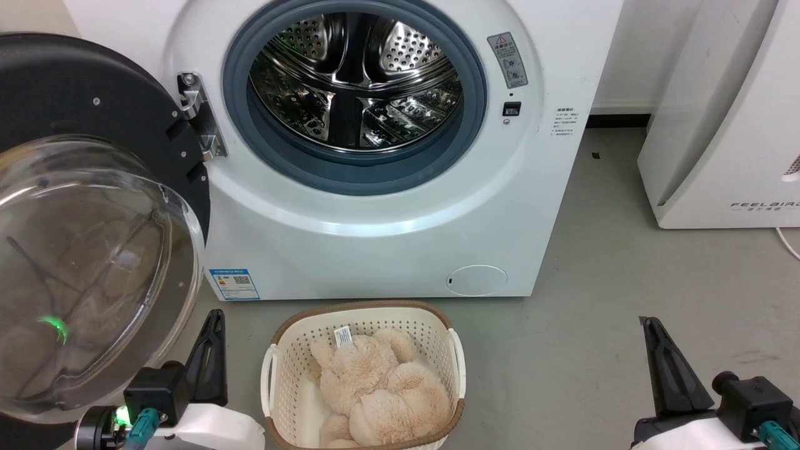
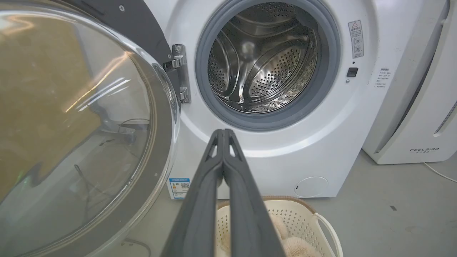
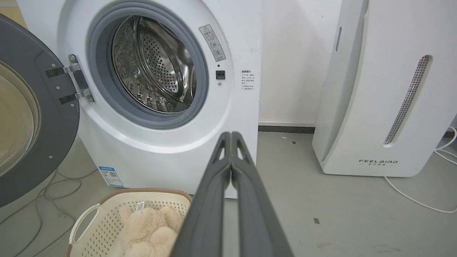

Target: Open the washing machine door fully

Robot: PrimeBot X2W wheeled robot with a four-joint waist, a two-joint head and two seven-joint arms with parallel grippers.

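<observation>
The white washing machine [image 1: 375, 244] [image 2: 321, 117] [image 3: 171, 157] stands ahead with its steel drum exposed. Its door [image 1: 87, 250] [image 2: 71, 125] [image 3: 32, 117], a black disc with a bulging clear glass bowl, is swung wide to the left on its hinge [image 1: 200, 115]. My left gripper [image 1: 215, 315] [image 2: 224, 131] sits low at the left, just below the door's glass bowl, fingers pressed together and holding nothing. At the lower right, over bare floor, my right gripper [image 1: 647, 322] [image 3: 231, 134] is likewise shut and empty.
A cream basket [image 1: 284, 369] [image 2: 321, 221] [image 3: 89, 221] holding a beige plush toy [image 1: 381, 387] sits on the floor before the machine. A white FEELBAIRD appliance [image 1: 719, 125] [image 3: 385, 89] stands to the right, its cable [image 3: 410, 196] on the grey floor. Loose cables [image 3: 43, 200] lie under the door.
</observation>
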